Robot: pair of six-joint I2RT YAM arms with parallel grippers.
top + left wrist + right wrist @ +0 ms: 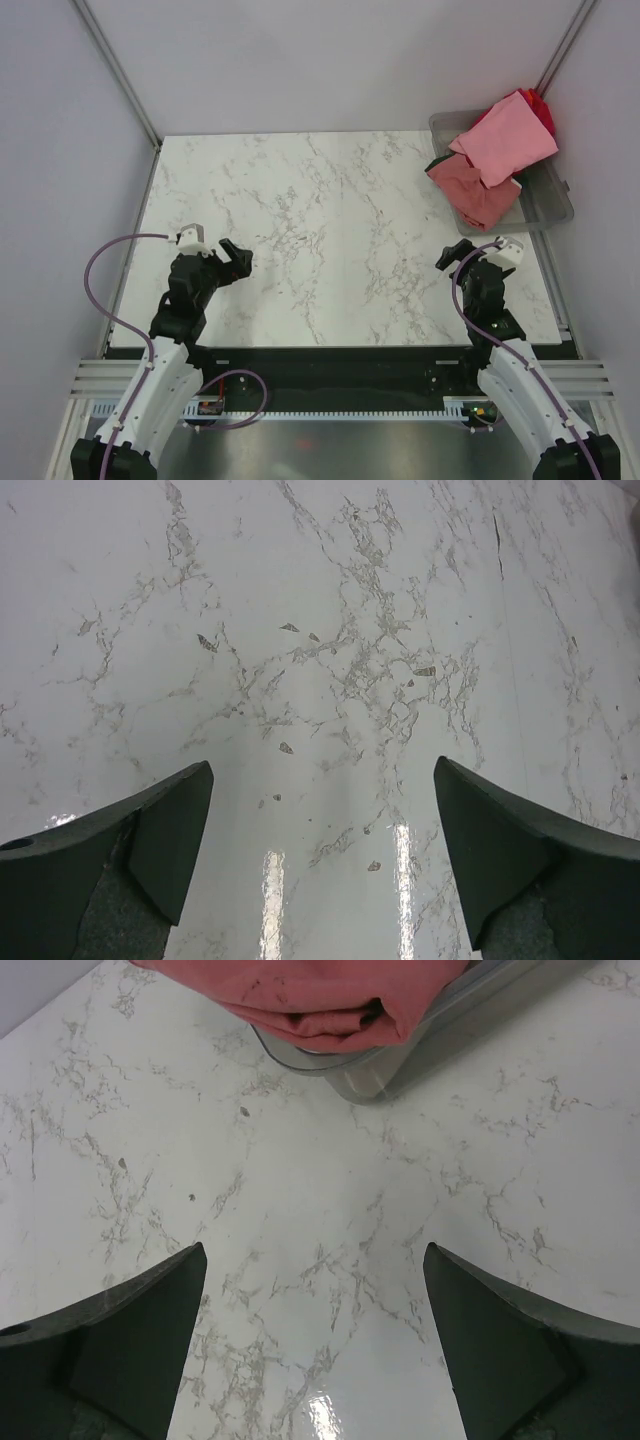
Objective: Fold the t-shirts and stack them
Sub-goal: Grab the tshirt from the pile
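Several t-shirts lie heaped in a clear grey plastic tub [553, 205] at the table's back right. A dusty brick-red shirt [468, 190] hangs over the tub's near rim; it also shows in the right wrist view [320, 1000]. A light pink shirt [505, 140] lies on top, with a bright red one [541, 108] behind it and a bit of dark green [438, 161] at the left edge. My left gripper [236, 260] is open and empty over bare marble [320, 680] at the front left. My right gripper [453, 256] is open and empty, just short of the tub.
The marble tabletop [320, 230] is bounded by grey walls with metal posts [115, 70] at the back corners. The tub's corner [370, 1075] sits close ahead of my right gripper. A dark rail [330, 365] runs along the near edge.
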